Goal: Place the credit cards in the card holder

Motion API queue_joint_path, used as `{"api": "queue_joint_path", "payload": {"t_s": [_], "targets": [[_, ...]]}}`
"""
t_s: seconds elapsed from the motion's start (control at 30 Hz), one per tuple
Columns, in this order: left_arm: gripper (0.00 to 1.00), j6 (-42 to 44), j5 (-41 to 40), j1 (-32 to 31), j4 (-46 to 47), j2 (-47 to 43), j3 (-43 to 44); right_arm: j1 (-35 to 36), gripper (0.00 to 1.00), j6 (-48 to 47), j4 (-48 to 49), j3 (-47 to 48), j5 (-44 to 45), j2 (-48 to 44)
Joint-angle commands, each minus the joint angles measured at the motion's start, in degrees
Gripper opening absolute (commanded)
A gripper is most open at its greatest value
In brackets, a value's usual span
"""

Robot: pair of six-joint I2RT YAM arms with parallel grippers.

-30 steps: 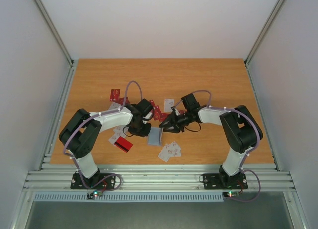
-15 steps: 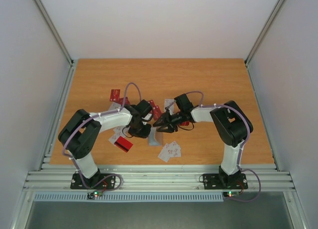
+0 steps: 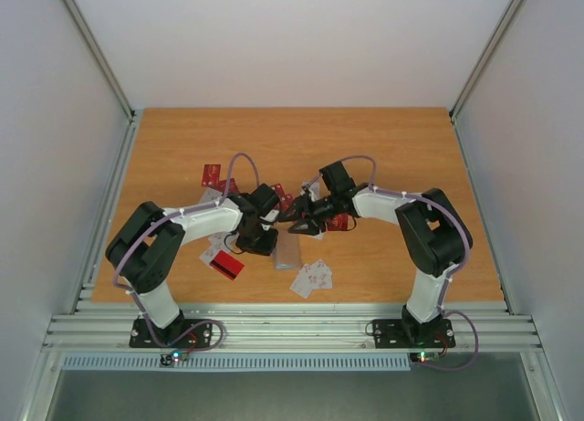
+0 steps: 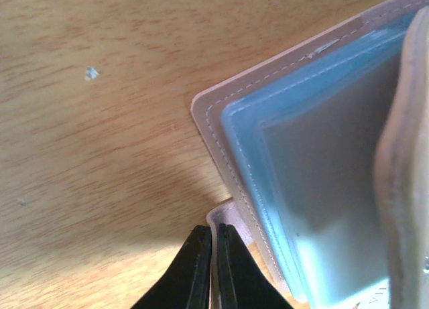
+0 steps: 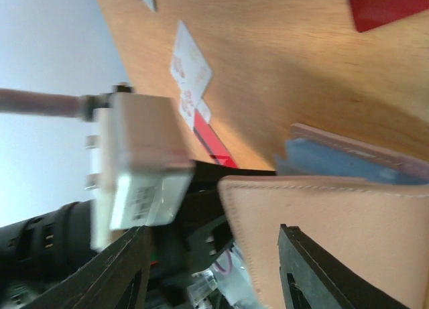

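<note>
The card holder (image 3: 287,251) lies on the wood between both arms, its blue-grey pockets (image 4: 322,175) facing up. My left gripper (image 3: 266,242) is at its left side and is shut (image 4: 211,230) on a thin pale leaf at the holder's corner. My right gripper (image 3: 297,224) hangs just over the holder. It is open (image 5: 213,230), with the holder's raised tan cover (image 5: 322,222) between its fingers (image 5: 127,275). Credit cards lie loose around them: red ones (image 3: 212,174) (image 3: 226,266) (image 3: 338,223) and white ones (image 3: 312,277) (image 5: 191,68).
The left arm's white wrist camera box (image 5: 141,161) sits very close in front of my right gripper. More cards lie under and beside the left forearm (image 3: 214,247). Metal rails (image 3: 109,202) and white walls bound the table on both sides.
My right gripper has moved left and slightly farther back, over the card holder, and its jaws have widened. The holder's tan cover now hides most of the blue inside. The left arm held still.
</note>
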Motion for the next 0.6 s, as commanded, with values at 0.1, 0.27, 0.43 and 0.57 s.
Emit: {"api": "queue_joint_path", "payload": {"t_s": [0.1, 0.27, 0.43, 0.57], "targets": [[0.08, -0.68, 1.37, -0.24, -0.82, -2.15, -0.57, 0.17, 0.43, -15.1, -18.13, 4.54, 5.31, -6.43], [0.1, -0.99, 1.51, -0.14, -1.05, -2.38, -0.14, 0.29, 0.31, -14.15, -15.0, -0.11, 4.73, -6.43], [0.12, -0.87, 2.05, -0.2, -1.29, -2.24, 0.42, 1.3, 0.27, -13.35, -11.37, -2.53, 3.38, -4.61], [0.14, -0.58, 2.35, -0.17, -1.39, -1.73, 0.68, 3.11, 0.27, -15.48, -12.91, -0.69, 3.49, -2.14]]}}
